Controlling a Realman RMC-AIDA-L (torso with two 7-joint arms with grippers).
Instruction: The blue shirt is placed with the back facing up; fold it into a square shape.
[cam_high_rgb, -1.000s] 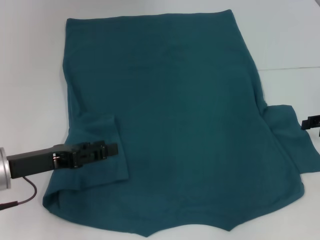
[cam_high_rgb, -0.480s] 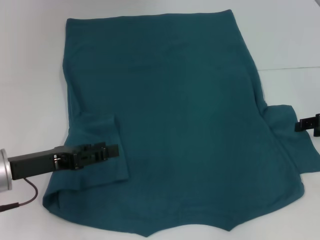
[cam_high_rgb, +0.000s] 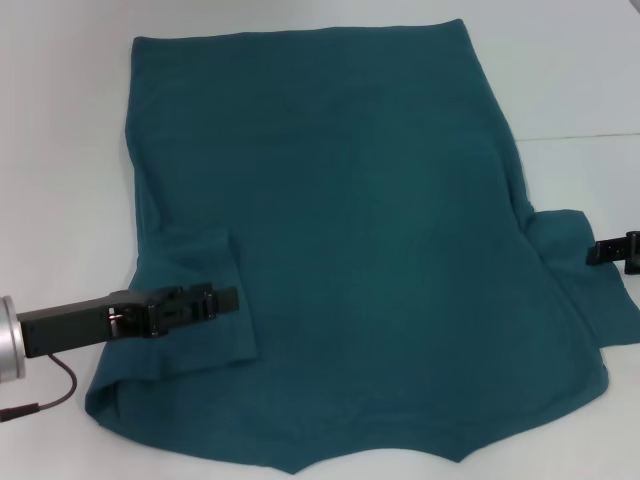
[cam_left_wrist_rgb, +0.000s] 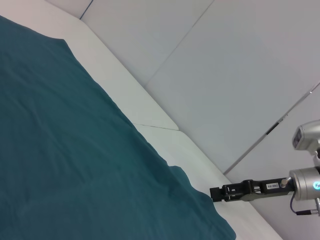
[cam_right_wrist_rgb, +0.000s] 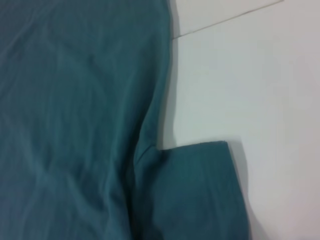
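The blue shirt (cam_high_rgb: 340, 230) lies spread flat on the white table (cam_high_rgb: 60, 150), its plain back up. Its left sleeve (cam_high_rgb: 195, 265) is folded inward onto the body. My left gripper (cam_high_rgb: 232, 297) reaches in level from the left, with its tip over that folded sleeve. The right sleeve (cam_high_rgb: 580, 290) still sticks out flat to the side. My right gripper (cam_high_rgb: 592, 253) hovers at that sleeve's outer edge, and the left wrist view shows the right gripper (cam_left_wrist_rgb: 212, 193) just beyond the shirt (cam_left_wrist_rgb: 60, 150). The right wrist view shows the sleeve (cam_right_wrist_rgb: 200, 195) beside the shirt's side edge (cam_right_wrist_rgb: 160, 100).
A thin seam (cam_high_rgb: 580, 135) crosses the table to the right of the shirt. A dark cable (cam_high_rgb: 50, 390) hangs from my left arm near the front left. Bare white table surrounds the shirt on the left, far and right sides.
My right gripper has moved a little leftward, in over the outer edge of the right sleeve. The left gripper and the shirt have stayed put.
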